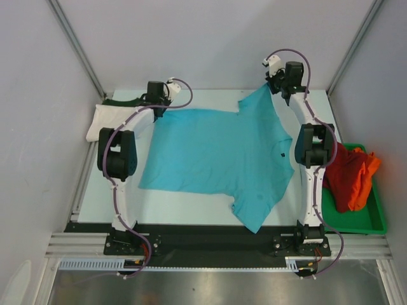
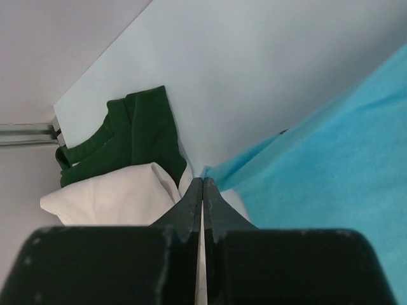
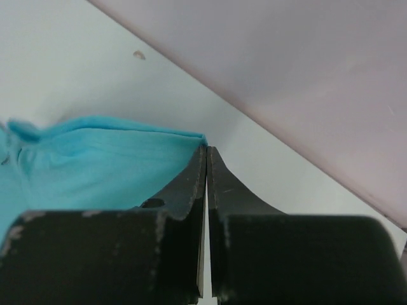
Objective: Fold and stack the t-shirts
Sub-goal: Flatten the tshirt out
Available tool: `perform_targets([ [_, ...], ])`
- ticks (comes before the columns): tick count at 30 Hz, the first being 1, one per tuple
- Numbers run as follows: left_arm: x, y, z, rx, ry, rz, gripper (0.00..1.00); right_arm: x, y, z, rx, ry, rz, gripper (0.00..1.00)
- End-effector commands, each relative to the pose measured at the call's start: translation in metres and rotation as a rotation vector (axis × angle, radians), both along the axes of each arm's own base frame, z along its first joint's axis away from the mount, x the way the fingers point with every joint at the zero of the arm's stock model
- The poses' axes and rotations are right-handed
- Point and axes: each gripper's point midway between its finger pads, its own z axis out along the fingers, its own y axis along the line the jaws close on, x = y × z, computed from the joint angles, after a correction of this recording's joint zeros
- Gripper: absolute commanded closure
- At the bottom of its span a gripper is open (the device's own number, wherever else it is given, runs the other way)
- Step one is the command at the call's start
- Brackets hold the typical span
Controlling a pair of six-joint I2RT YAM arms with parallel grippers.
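The turquoise t-shirt point(image 1: 216, 152) lies spread out flat in the middle of the bench point(image 1: 210, 98). Its bottom edge is at 9 o'clock and its neck is at 3 o'clock. One sleeve points to 6 o'clock and the other to 12 o'clock.

The left arm point(image 1: 117, 159) reaches to the shirt's corner at 10 o'clock. The left jaws are pressed tight together, and the tip pinches that corner of the blue cloth. The right arm point(image 1: 311, 149) reaches to the far sleeve at 1 o'clock. The right jaws are tight together too, nipping the very end of that sleeve. The sleeve is pulled out to a point there.

At 10 o'clock on the bench, just beside the left jaws, sits the white t-shirt point(image 1: 105, 121). The dark green t-shirt point(image 1: 124, 100) lies touching it on the far side.

At 4 o'clock is a green tray point(image 1: 372, 219). The red t-shirt point(image 1: 343, 175) and the orange t-shirt point(image 1: 367, 178) are bunched up together in it.
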Motion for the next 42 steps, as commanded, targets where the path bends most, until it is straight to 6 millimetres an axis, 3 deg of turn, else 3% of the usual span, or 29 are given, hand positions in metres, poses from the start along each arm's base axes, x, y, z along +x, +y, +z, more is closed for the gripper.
perform_targets([
  [1,0.026,0.015,0.022,0.029,-0.095,0.071,1.0,0.012,0.005,0.004,0.018,-0.003,-0.022,1.0],
  [7,0.045,0.015,0.03,0.011,-0.146,0.099,0.99,0.018,0.011,0.001,0.038,-0.021,-0.042,1.0],
  [14,0.051,0.021,0.056,-0.032,-0.179,0.101,1.0,0.01,0.009,0.016,0.058,-0.019,-0.057,1.0],
  [19,0.046,0.032,0.055,-0.021,-0.161,0.107,1.0,0.013,0.019,0.013,0.037,-0.036,-0.039,1.0],
  [26,0.045,0.034,0.045,-0.008,-0.139,0.119,0.99,0.034,0.033,0.017,0.072,-0.096,-0.047,1.0],
  [32,0.051,0.03,0.046,0.02,-0.139,0.081,0.99,0.034,0.024,0.039,0.068,-0.13,-0.066,1.0],
  [33,0.052,0.028,0.045,0.024,-0.137,0.066,1.0,0.03,0.019,0.055,0.069,-0.149,-0.071,1.0],
  [34,0.054,0.026,0.043,0.021,-0.134,0.055,1.0,0.027,0.014,0.049,0.065,-0.13,-0.081,1.0],
  [39,0.06,0.023,0.046,0.002,-0.121,0.052,1.0,0.01,-0.004,0.056,0.045,-0.094,-0.101,1.0],
  [40,0.059,0.023,0.048,-0.007,-0.122,0.054,1.0,0.007,-0.008,0.066,0.041,-0.104,-0.104,1.0],
  [42,0.057,0.023,0.05,-0.029,-0.123,0.045,1.0,0.0,-0.01,0.062,0.027,-0.085,-0.101,1.0],
])
